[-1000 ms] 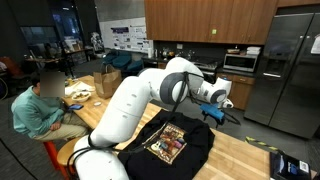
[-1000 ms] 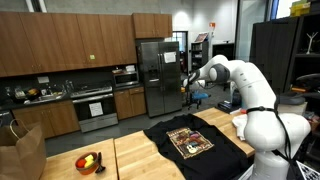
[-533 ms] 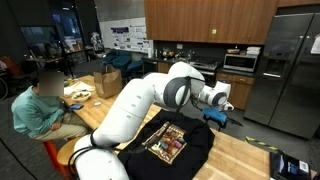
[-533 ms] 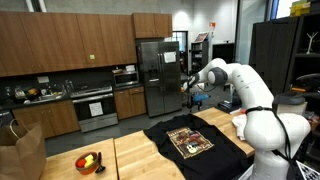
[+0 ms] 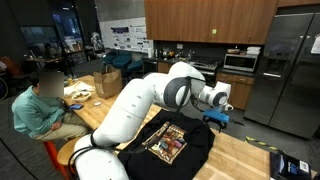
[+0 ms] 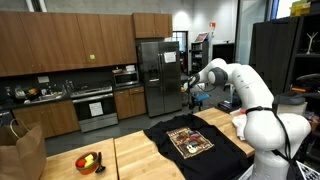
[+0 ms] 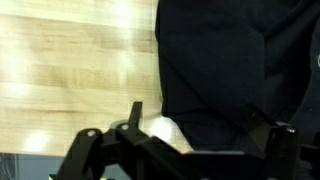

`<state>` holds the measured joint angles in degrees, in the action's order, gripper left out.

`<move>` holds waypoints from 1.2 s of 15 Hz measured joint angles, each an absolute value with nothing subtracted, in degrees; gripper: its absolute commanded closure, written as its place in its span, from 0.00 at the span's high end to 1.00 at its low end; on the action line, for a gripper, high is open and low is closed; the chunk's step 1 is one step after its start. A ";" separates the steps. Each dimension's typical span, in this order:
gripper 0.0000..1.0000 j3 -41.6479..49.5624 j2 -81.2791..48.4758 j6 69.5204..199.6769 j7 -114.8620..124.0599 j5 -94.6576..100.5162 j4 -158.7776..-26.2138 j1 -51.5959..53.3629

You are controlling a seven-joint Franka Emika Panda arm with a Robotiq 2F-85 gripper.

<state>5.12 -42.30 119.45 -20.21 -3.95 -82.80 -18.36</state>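
The shirt (image 5: pixel 196 140), black with a printed square on its front, is lying spread flat on the wooden surface (image 5: pixel 235 158), just in front of the robot's base in both exterior views. The end effector (image 5: pixel 217 117) is hanging in the air above the shirt's far end, clear of the cloth and touching nothing. Its jaws are standing wide apart and holding nothing. In the wrist view the two fingers (image 7: pixel 135 115) are showing spread at the bottom of the picture. The dark fabric (image 7: pixel 230 60) is filling the right side beneath them, and bare wood (image 7: pixel 70 80) is showing on the left, so the shirt's edge is running almost under the end effector.

The shirt is looking light, soft and limp. It would likely sag and drag behind whatever point lifts it, and it is neither fragile nor slippery. Lying flat, it is offering no bulk to pinch. The edge seen in the wrist view, or a corner or a raised wrinkle, seems the best place to take hold, with the fingers pressing down onto the wood and gathering a fold.

A person (image 5: pixel 35 105) is sitting at the next surface, well apart from the arm.
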 measured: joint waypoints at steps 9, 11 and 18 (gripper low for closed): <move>1.00 4.31 -42.57 121.59 -23.32 -4.05 -82.42 -19.59; 1.00 4.31 -42.57 121.61 -23.32 -4.05 -82.41 -19.59; 1.00 3.44 -42.03 124.17 -26.43 -3.96 -84.09 -19.56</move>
<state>3.44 -42.03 124.17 -26.43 -3.96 -84.09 -19.56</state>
